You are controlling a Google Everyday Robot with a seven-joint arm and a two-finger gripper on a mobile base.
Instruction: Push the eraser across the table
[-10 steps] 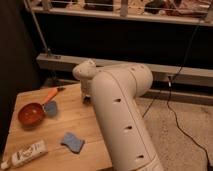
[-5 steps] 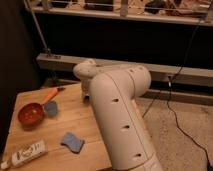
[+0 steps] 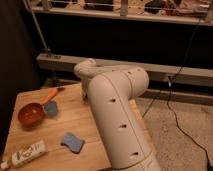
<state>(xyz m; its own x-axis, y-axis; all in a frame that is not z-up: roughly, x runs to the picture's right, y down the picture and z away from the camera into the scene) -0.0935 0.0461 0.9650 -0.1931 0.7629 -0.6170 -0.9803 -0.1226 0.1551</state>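
changes: none visible | pincer: out of view

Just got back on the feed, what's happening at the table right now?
The robot's white arm looms over the right side of the light wooden table. Its gripper is not in view, so no contact shows. A red-orange bowl, a blue wavy-edged sponge and a white tube with dark print lie on the left half, untouched. I cannot pick out the eraser.

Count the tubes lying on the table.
1: a white tube at the table's near corner, beside the blue sponge. The arm may hide more; the gripper is out of view.
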